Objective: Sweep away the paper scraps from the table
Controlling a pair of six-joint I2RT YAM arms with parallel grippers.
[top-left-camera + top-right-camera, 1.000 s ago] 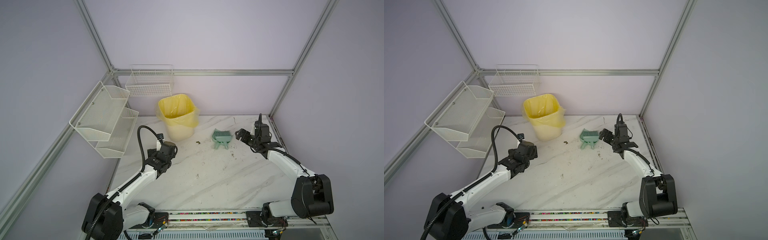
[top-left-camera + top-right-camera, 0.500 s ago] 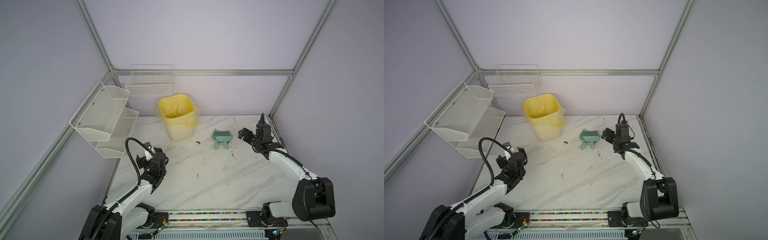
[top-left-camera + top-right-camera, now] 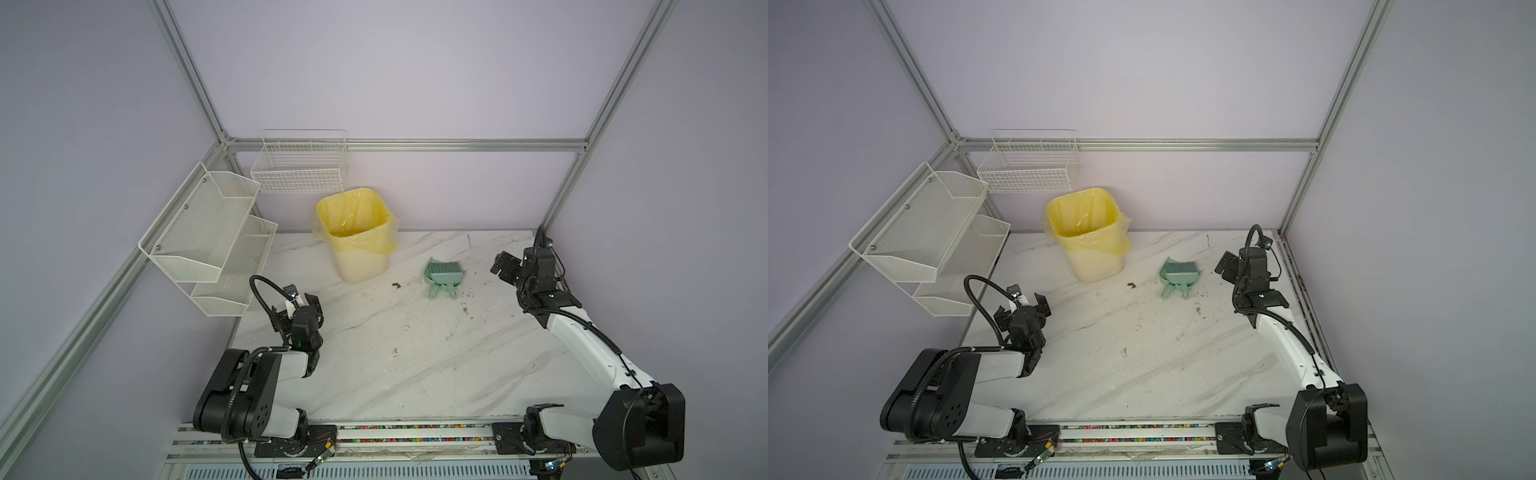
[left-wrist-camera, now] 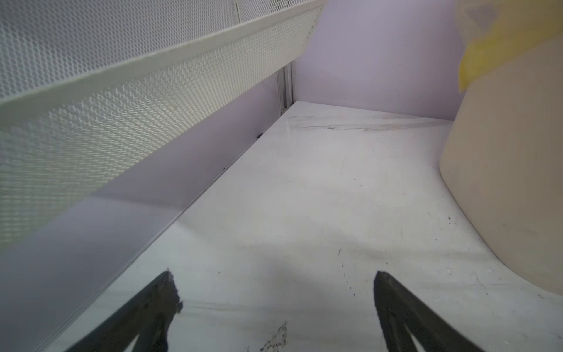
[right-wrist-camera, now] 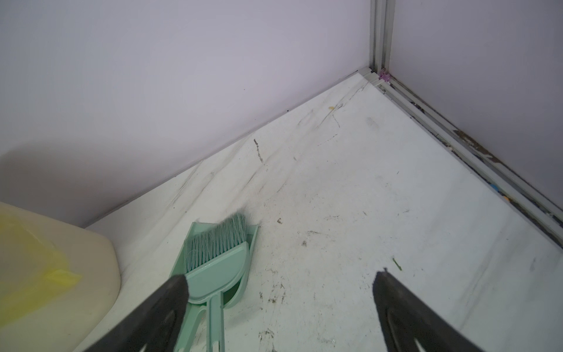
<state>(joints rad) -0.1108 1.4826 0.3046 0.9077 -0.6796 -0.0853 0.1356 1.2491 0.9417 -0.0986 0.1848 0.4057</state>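
- The left tool (image 3: 296,306) has drawn back from the middle of the bench (image 3: 415,365) toward its own base, and its arm is now folded. The right tool (image 5: 280,279) has moved up and to the right, away from the dustpan.
- We read this as a retreat rather than a reach. No orange or lavender paper scraps show on the bench ahead of either tool, so the sweeping looks done or nearly done.
- We cannot confirm where the scraps are. The yellow-lined bin (image 3: 357,237), ahead of the left tool, shows only its liner from above.
- Between the two tools we see only smudges and a small dark speck (image 3: 395,285).
- The left tool is spread wide and holds nothing, with only bare bench between its fingers.
- The right tool is also spread wide and empty. The mint dustpan (image 5: 240,274) with its brush (image 5: 217,243) lies just ahead of it, near one finger and apparently untouched.
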